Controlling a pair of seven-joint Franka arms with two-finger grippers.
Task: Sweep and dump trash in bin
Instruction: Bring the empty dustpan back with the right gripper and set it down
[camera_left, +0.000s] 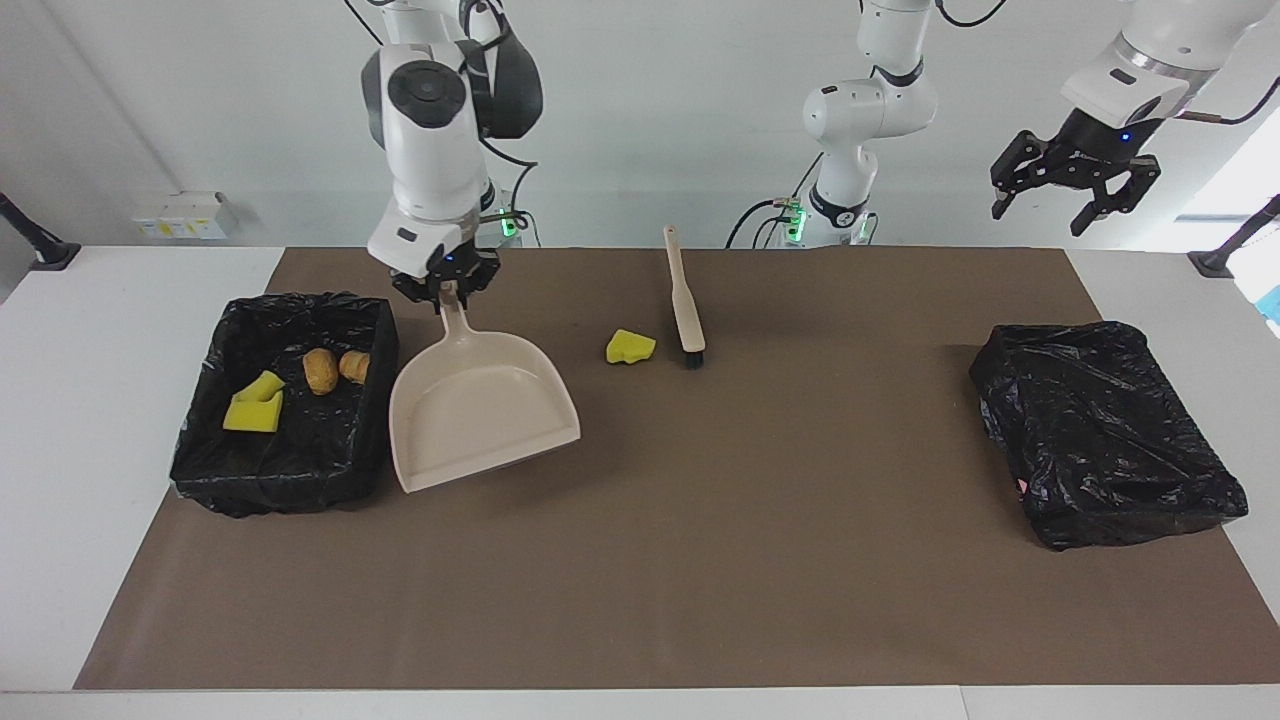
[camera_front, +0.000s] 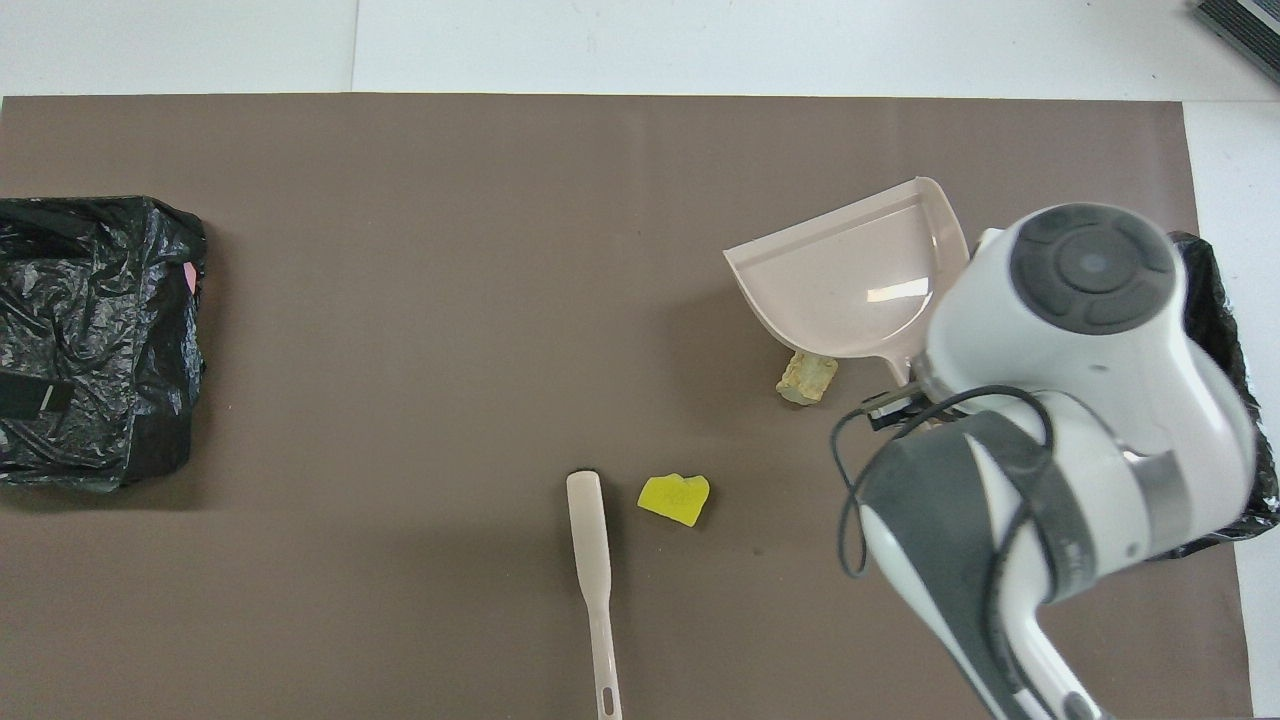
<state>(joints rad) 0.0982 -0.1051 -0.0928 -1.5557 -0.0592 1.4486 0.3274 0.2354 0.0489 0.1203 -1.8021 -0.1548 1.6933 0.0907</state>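
Observation:
My right gripper (camera_left: 445, 285) is shut on the handle of the beige dustpan (camera_left: 480, 410), which hangs tilted just above the mat beside the black bin (camera_left: 200, 440). In the bin lie two yellow sponge pieces (camera_left: 255, 408) and two brown chunks (camera_left: 320, 370). The pan hides the tan scraps in the facing view. From above, one tan scrap (camera_front: 808, 377) peeks out under the dustpan (camera_front: 850, 290). Another yellow sponge piece (camera_left: 630, 347) (camera_front: 675, 497) lies on the mat beside the head of the beige brush (camera_left: 685, 300) (camera_front: 595, 560). My left gripper (camera_left: 1075, 180) hangs open and empty, high above the left arm's end of the table.
A second bin wrapped in black plastic (camera_left: 1105, 430) (camera_front: 90, 340) sits at the left arm's end of the brown mat. The right arm's body covers much of the first bin (camera_front: 1225, 330) from above.

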